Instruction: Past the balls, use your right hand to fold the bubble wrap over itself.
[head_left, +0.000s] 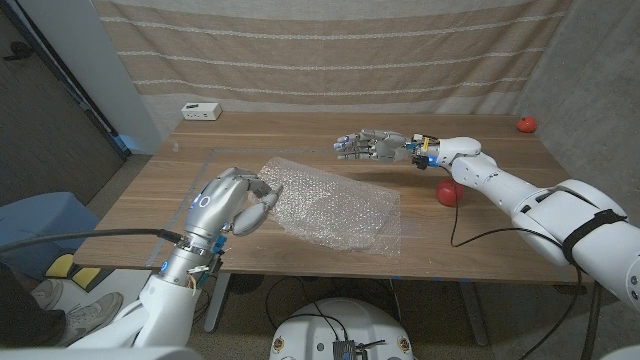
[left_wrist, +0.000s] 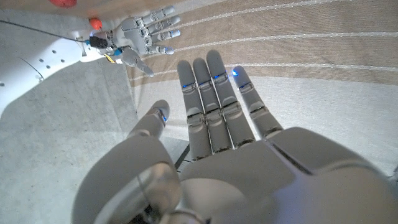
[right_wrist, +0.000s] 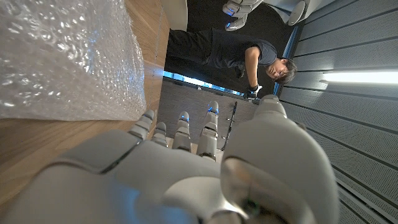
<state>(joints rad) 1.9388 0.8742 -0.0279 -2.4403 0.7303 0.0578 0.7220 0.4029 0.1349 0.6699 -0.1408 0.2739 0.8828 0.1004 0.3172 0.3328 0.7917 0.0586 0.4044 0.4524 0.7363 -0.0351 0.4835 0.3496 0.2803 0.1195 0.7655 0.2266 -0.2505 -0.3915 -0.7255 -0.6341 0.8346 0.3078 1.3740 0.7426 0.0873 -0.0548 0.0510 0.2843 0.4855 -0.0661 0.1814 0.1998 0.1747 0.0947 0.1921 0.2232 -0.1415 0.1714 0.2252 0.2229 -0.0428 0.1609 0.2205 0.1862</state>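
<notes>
Bubble wrap (head_left: 330, 208) spread flat on the wooden table (head_left: 480, 240), mid-table, long axis running from the left-hand side toward the near-right corner. Right hand (head_left: 372, 146) raised just beyond the sheet's far edge, fingers spread and extended toward the robot's left, holding nothing; sheet therefore lying nearer the robot than this hand, and slightly to its left. Red ball (head_left: 449, 193) just off the wrap's right edge, under the right forearm; second red ball (head_left: 526, 124) well apart at the far right corner. Left hand (head_left: 232, 199) at the sheet's left end, fingers loosely curled; possibly touching the wrap's edge, contact not resolvable from the head view. In its own wrist view, fingers extended, nothing in them. Judgement: far edge the nearest purchase for the right hand; fold likely to go back toward the robot, across the long axis.
</notes>
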